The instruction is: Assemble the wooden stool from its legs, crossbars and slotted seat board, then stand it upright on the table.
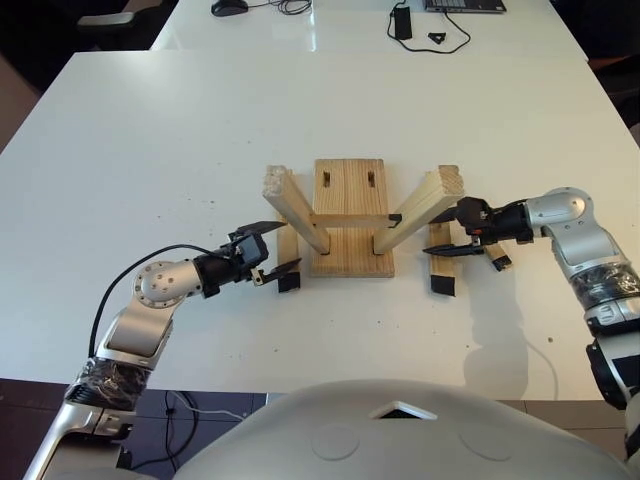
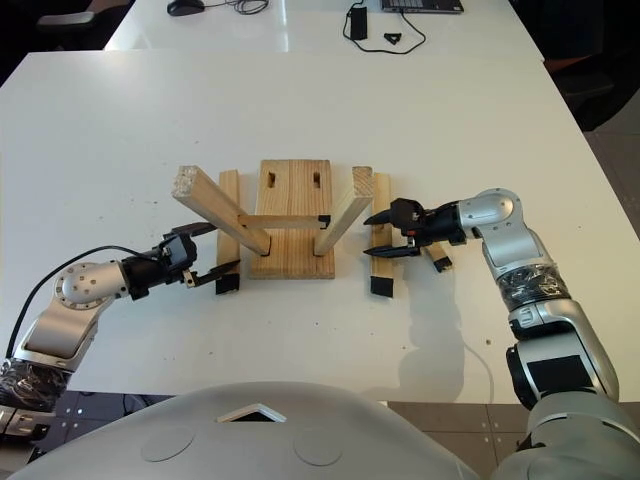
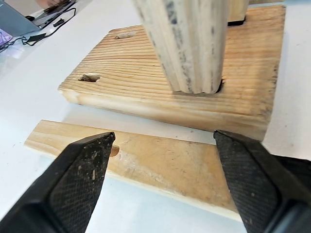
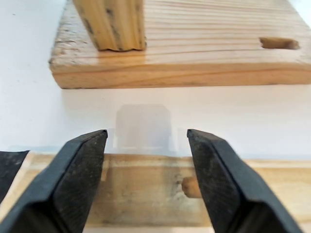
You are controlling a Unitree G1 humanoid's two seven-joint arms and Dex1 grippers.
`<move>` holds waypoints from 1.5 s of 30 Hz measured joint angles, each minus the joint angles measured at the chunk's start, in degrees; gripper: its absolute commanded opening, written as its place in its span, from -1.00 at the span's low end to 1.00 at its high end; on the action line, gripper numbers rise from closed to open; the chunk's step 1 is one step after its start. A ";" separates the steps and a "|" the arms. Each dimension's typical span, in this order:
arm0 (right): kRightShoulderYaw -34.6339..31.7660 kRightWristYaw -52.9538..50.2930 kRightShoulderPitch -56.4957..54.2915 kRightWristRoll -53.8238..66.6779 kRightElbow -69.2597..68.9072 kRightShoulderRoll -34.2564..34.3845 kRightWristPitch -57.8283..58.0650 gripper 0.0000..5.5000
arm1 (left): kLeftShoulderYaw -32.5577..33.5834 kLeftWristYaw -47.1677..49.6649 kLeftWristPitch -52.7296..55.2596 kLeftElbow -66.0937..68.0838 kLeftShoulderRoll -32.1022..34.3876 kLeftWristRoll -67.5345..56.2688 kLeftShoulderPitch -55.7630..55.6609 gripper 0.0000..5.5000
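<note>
The slotted seat board [image 1: 350, 190] lies flat mid-table. Two legs [image 1: 296, 208] [image 1: 424, 203] stand in it, splayed outward, with a crossbar [image 1: 350, 217] joining them. A loose leg [image 1: 288, 262] with a black end cap lies beside the board's left edge. My left gripper [image 1: 290, 246] is open, both fingers over that leg [image 3: 160, 167]. Another loose leg [image 1: 441, 262] lies to the right of the board. My right gripper [image 1: 436, 232] is open just above it [image 4: 146, 194], pointing at the board [image 4: 184, 53].
A short wooden piece [image 1: 498, 260] lies under the right wrist. A second table behind holds a mouse [image 1: 229, 8], a black adapter [image 1: 402, 20] with cables and a laptop edge. Wide bare tabletop [image 1: 150, 130] spreads to the left and behind the board.
</note>
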 measured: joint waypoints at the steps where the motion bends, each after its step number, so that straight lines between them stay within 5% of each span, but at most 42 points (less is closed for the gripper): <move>1: -0.28 -0.60 -0.33 -0.28 1.94 -0.32 -1.57 0.10 | 0.30 0.29 -0.24 1.00 0.05 -0.46 0.00 0.37; 11: -2.71 -2.31 -1.31 -2.38 11.82 -5.27 -6.48 0.10 | 4.48 0.50 -1.51 7.96 4.05 -2.90 -0.32 0.37; 17: -5.14 0.97 1.46 -0.82 5.54 -6.91 -2.70 0.10 | 7.80 -3.02 16.17 -5.62 5.15 -14.99 5.50 0.37; 24: -10.17 2.10 5.83 4.85 -12.75 -8.31 6.98 0.10 | 10.70 -0.58 27.90 -20.83 5.09 -22.04 -3.15 0.37; 35: -7.77 7.73 12.25 5.48 -24.81 -10.38 12.01 0.10 | -10.01 -5.68 28.92 -24.35 -0.04 -11.67 -9.56 0.37; 39: -6.38 9.53 13.32 3.31 -24.17 -11.59 10.92 0.10 | -12.85 -4.66 35.38 -28.22 -8.97 -17.54 -18.34 0.37; 45: -6.37 10.33 14.32 3.23 -24.53 -12.30 10.44 0.10 | -13.40 -4.18 42.53 -30.12 -12.39 -23.83 -21.33 0.37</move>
